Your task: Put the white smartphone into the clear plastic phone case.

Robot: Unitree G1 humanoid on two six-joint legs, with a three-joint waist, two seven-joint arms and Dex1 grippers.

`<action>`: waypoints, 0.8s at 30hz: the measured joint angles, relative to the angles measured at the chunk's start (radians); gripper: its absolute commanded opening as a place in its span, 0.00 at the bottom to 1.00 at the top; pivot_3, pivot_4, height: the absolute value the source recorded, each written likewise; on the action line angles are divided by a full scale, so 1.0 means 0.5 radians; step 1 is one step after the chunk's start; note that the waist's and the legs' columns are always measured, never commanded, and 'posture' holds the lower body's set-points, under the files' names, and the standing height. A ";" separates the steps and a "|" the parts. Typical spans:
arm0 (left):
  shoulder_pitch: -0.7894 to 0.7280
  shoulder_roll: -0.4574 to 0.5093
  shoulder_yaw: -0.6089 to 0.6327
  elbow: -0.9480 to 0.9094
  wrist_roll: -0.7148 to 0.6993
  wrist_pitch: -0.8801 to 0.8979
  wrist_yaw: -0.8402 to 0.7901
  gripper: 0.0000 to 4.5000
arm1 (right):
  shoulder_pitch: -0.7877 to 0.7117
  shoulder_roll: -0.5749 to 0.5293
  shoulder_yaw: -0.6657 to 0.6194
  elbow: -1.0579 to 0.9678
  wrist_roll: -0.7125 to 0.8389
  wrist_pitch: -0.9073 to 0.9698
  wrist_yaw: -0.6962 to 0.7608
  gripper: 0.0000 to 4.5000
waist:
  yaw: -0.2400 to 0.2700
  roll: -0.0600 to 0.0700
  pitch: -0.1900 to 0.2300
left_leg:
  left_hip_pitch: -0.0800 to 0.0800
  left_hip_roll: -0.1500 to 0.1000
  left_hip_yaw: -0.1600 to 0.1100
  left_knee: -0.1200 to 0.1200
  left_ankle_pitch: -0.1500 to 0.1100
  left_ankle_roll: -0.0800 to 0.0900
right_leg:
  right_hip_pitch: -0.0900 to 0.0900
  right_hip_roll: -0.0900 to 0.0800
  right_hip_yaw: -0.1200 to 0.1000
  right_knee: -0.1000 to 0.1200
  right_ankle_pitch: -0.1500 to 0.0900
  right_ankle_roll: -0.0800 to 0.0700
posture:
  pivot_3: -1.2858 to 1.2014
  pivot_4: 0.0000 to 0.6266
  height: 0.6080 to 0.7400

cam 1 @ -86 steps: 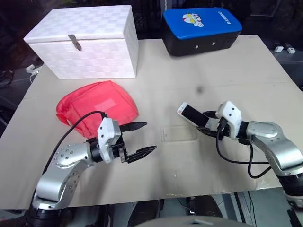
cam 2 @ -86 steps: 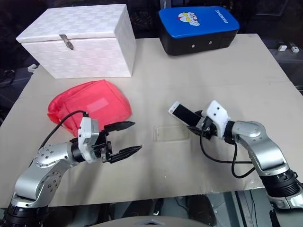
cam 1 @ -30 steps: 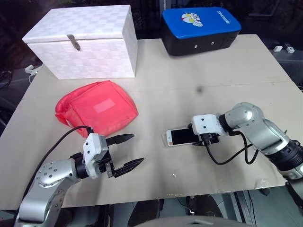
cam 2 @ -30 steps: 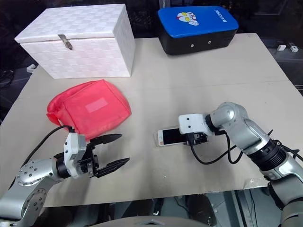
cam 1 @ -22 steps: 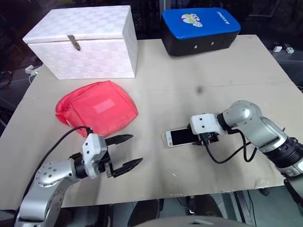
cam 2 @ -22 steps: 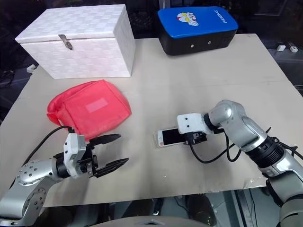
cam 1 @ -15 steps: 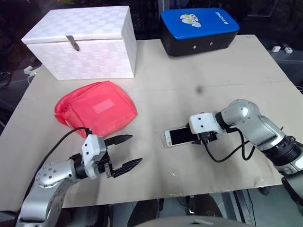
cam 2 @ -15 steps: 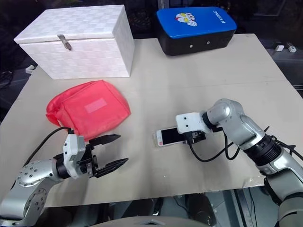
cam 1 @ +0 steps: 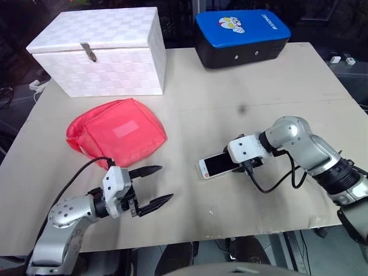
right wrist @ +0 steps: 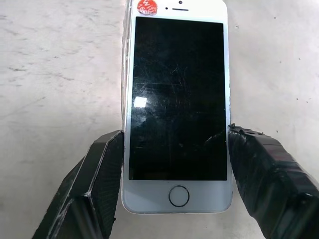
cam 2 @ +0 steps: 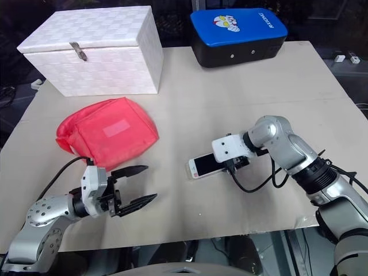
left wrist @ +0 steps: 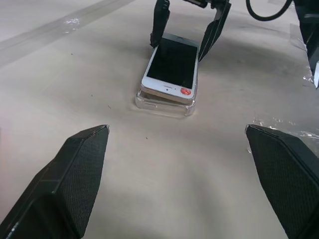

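Currently the right claw [right wrist: 174, 164] grips the white smartphone [right wrist: 177, 104], tilted over the clear plastic phone case [left wrist: 164, 104]; misaligned pressing could slide the case (left claw [cam 1: 154, 186] wide, idle).

The right gripper [cam 1: 240, 168] grips the white smartphone [cam 1: 217, 165] (screen up) beside a red pouch [cam 1: 117, 131].

White smartphone [left wrist: 171, 67] screen-up, tilted — atop clear case [left wrist: 164, 105]

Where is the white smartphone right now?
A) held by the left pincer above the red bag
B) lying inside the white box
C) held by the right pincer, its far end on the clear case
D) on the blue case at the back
C: the right pincer grips the white smartphone by its sides, far end resting on the clear plastic phone case.
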 measured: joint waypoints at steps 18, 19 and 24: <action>-0.068 -0.014 -0.165 -0.290 -0.003 0.252 0.247 0.81 | 0.160 0.032 -0.497 -0.473 0.470 0.780 -0.074 0.28 | 0.005 0.000 0.000 | -0.002 0.000 -0.001 0.001 0.000 0.000 | -0.001 0.000 0.000 0.001 0.000 0.000 | 0.52 0.24 1.00; -0.075 -0.013 -0.177 -0.295 -0.003 0.284 0.260 0.70 | 0.206 0.069 -0.493 -0.529 0.505 0.839 -0.109 0.16 | -0.001 0.000 0.000 | -0.002 0.000 -0.001 0.001 0.000 0.000 | -0.001 0.000 0.001 0.001 0.000 0.000 | 0.52 0.24 1.00; -0.102 0.001 -0.231 -0.334 -0.001 0.366 0.297 0.26 | 0.321 0.379 -0.313 -0.537 0.510 0.965 -0.398 0.00 | -0.008 0.000 0.000 | -0.001 0.000 0.007 0.004 0.000 0.000 | -0.009 0.000 0.009 0.015 0.000 0.000 | 0.52 0.24 1.00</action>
